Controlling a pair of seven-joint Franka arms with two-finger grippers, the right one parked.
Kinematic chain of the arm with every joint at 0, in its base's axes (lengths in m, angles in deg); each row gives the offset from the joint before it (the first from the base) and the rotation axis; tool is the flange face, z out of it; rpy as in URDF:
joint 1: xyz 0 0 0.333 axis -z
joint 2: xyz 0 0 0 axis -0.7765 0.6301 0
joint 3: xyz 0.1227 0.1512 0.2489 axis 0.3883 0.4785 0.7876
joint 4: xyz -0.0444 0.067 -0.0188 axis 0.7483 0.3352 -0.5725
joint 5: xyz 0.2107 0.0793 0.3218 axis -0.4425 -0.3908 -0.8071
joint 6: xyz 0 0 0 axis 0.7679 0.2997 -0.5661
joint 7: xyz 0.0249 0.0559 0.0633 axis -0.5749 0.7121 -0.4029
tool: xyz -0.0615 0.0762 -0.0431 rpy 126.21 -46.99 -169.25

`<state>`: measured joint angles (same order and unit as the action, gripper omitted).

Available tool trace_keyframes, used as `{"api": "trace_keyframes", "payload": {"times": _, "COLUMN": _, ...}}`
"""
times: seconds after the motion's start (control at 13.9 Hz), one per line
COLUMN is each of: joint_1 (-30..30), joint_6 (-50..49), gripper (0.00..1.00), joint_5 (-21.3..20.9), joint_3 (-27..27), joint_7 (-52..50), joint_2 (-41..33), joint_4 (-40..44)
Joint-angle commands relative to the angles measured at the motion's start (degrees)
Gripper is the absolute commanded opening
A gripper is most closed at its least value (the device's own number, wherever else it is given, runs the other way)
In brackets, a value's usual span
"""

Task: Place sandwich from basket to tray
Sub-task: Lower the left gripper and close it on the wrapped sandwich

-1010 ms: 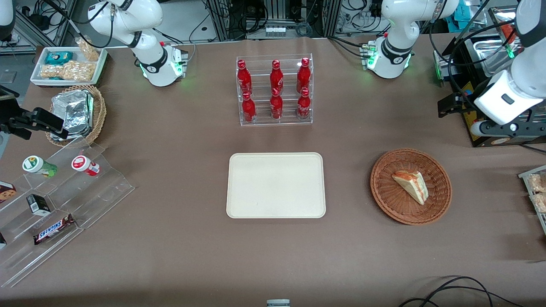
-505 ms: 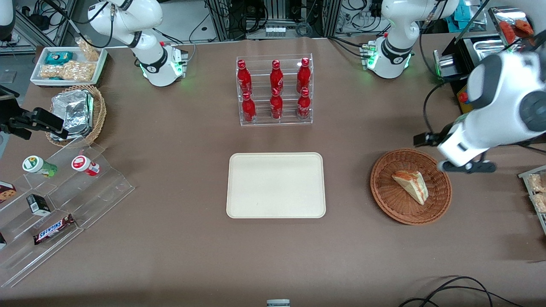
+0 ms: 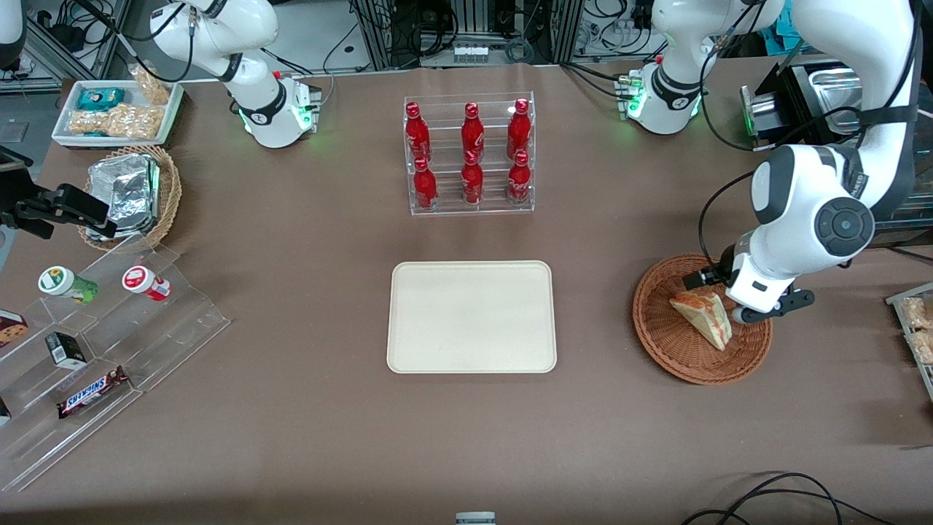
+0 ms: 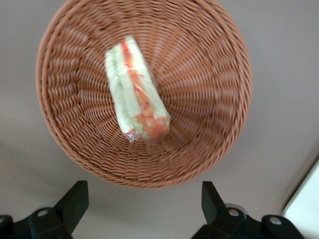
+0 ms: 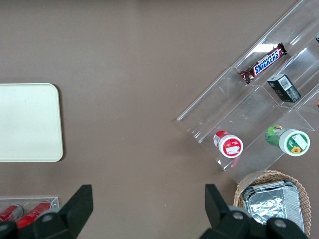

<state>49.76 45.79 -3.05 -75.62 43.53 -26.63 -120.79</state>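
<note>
The gripper (image 4: 142, 209) is held above the basket (image 3: 670, 357), over the rim part farthest from the front camera; fingers (image 4: 75, 201) are spread wide, nothing is held between them. The sandwich (image 3: 703, 317) is seen lying in the basket directly below the gripper, untouched, wrapped in clear film, with its orange and green filling edge turned up in the wrist view (image 4: 135, 99). In the front view the sandwich is not covered by the wrist housing. The tray (image 3: 471, 317) is placed well apart from the gripper, toward the parked arm's end of the table, bare. A rack of red bottles (image 3: 470, 154) is set farther from the front camera than the tray.
</note>
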Motion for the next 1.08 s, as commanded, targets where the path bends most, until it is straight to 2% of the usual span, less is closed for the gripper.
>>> {"api": "trace_keyframes", "payload": {"times": 0.0, "joint_1": -0.2, "joint_6": 5.3, "gripper": 1.0, "joint_5": -0.5, "joint_3": -0.1, "joint_7": -15.5, "joint_2": -0.5, "joint_4": -1.9}}
{"api": "trace_keyframes", "payload": {"times": 0.22, "joint_1": -0.2, "joint_6": 6.9, "gripper": 1.0, "joint_5": -0.5, "joint_3": 1.8, "joint_7": -23.0, "joint_2": 1.0, "joint_4": -1.6}}
{"api": "trace_keyframes", "payload": {"times": 0.87, "joint_1": -0.2, "joint_6": 7.3, "gripper": 0.98, "joint_5": -0.4, "joint_3": 3.6, "joint_7": -24.7, "joint_2": 12.5, "joint_4": 6.0}}
{"api": "trace_keyframes", "payload": {"times": 0.94, "joint_1": -0.2, "joint_6": 7.3, "gripper": 0.88, "joint_5": -0.4, "joint_3": 3.6, "joint_7": -25.7, "joint_2": 13.7, "joint_4": 6.3}}
{"api": "trace_keyframes", "payload": {"times": 1.01, "joint_1": -0.2, "joint_6": 7.3, "gripper": 0.7, "joint_5": -0.4, "joint_3": 3.6, "joint_7": -27.6, "joint_2": 14.6, "joint_4": 6.3}}
